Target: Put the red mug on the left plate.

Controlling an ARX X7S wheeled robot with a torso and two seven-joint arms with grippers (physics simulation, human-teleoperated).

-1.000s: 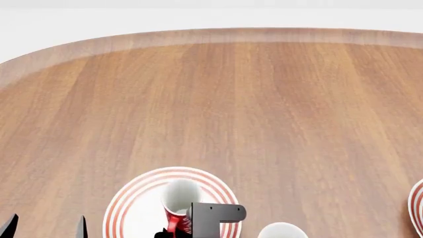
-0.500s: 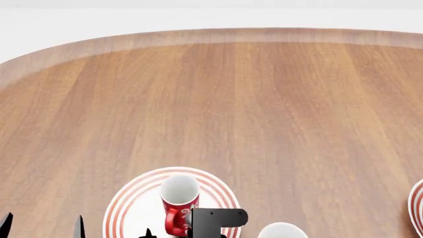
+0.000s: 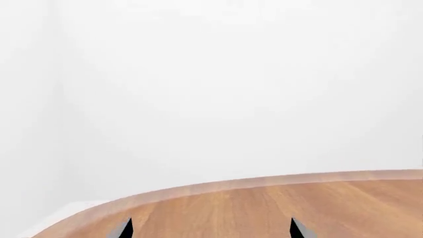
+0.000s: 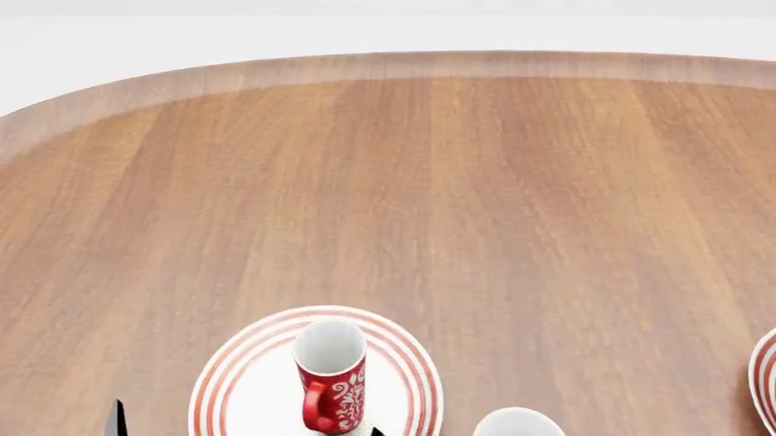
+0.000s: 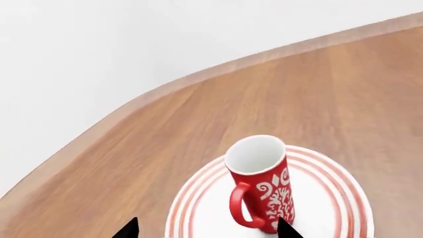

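Observation:
The red mug (image 4: 330, 377) with its white scroll pattern stands upright on the left plate (image 4: 243, 363), a white plate with red rings near the table's front edge. In the right wrist view the red mug (image 5: 261, 183) rests on the plate (image 5: 198, 193) with its handle turned to the left. My right gripper (image 5: 207, 230) is open just short of the mug, holding nothing, with one fingertip (image 5: 288, 229) close to the mug's base. My left gripper (image 3: 211, 229) is open over bare wood, away from the mug.
A white mug (image 4: 515, 423) peeks in at the bottom edge, right of the plate. The rim of a second ringed plate (image 4: 766, 377) shows at the far right. The wooden table (image 4: 485, 182) stretches far back to a rounded edge.
The mug went from tilted in my right gripper to standing free on the plate. The right gripper has let go and pulled back almost out of the head view. The left fingers moved to the left.

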